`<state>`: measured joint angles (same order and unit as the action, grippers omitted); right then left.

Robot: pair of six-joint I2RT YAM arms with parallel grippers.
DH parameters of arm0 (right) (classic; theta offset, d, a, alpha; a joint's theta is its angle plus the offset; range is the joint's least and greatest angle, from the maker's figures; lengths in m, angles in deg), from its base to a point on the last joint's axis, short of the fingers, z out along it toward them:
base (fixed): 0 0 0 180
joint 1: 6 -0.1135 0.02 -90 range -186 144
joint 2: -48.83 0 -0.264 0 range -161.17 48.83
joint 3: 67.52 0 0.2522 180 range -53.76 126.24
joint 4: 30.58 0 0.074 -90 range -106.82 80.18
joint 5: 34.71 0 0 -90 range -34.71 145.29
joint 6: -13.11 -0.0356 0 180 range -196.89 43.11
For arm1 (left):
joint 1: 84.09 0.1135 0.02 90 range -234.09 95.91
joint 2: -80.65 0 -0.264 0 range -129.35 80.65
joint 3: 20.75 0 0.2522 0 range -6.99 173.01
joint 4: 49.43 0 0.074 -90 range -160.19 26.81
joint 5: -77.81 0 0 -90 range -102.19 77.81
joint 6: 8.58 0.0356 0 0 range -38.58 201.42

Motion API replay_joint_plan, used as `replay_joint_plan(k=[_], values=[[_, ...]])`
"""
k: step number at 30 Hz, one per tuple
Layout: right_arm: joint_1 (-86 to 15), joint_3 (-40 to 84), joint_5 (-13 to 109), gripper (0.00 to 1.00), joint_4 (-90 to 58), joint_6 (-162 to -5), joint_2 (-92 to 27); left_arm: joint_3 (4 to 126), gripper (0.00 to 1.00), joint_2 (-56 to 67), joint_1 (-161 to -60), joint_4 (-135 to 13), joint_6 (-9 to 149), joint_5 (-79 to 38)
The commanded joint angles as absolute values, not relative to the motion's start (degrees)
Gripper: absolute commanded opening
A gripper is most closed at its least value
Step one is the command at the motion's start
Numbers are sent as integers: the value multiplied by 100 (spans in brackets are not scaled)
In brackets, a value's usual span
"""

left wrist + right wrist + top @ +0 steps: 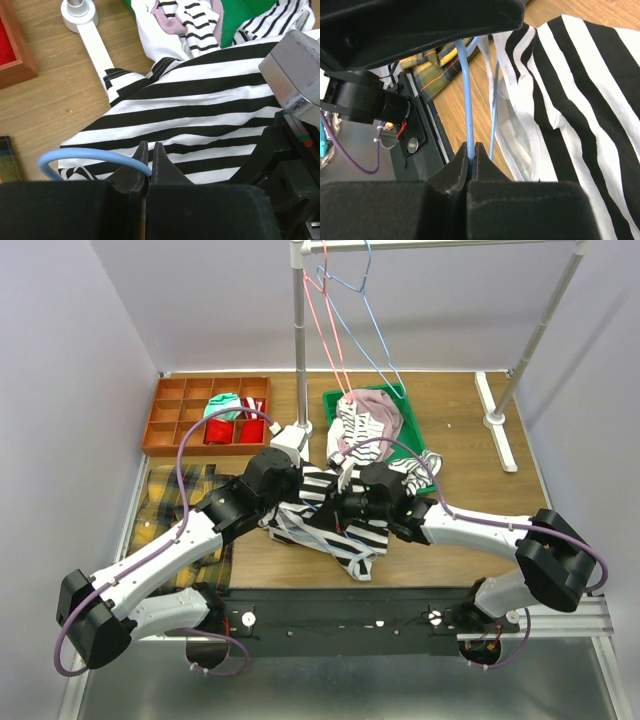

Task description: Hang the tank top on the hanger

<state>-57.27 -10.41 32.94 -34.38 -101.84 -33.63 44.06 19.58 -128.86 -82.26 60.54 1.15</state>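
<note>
Blue wire of the hanger [466,90] is pinched in both the left gripper [151,146] and the right gripper [471,146], the tank top [200,105] spread between them on the worktop.

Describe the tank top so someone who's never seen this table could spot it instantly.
On the wooden table, look on the robot's side of the green bin. The tank top lies spread there. Its black-and-white stripes are wide, unlike the finer-striped cloth and pink garment heaped in the bin.
</note>
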Motion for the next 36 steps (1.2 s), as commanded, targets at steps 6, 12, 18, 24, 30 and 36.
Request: replay_joint_plan(k=[6,12,18,24,30,36], values=[[-5768,-613,4921,61,-2008,-10316,-2661,4776,0,2019,-13023,-8568,6270,644],[-5768,-587,6537,78,-708,-10869,-1684,4944,0,1940,-13067,-8850,6445,916],[-5768,-840,7419,76,304,-11494,-437,5154,0,1852,-13129,-9026,6481,1250],[-5768,-1833,6602,49,490,-11713,679,5427,0,1571,-13146,-9175,6236,1584],[-5768,-2861,5600,37,-187,-11978,1024,5945,0,956,-13138,-9526,5813,2225],[-5952,-3030,4983,37,-548,-11714,752,6534,0,288,-13146,-9606,5690,2481]])
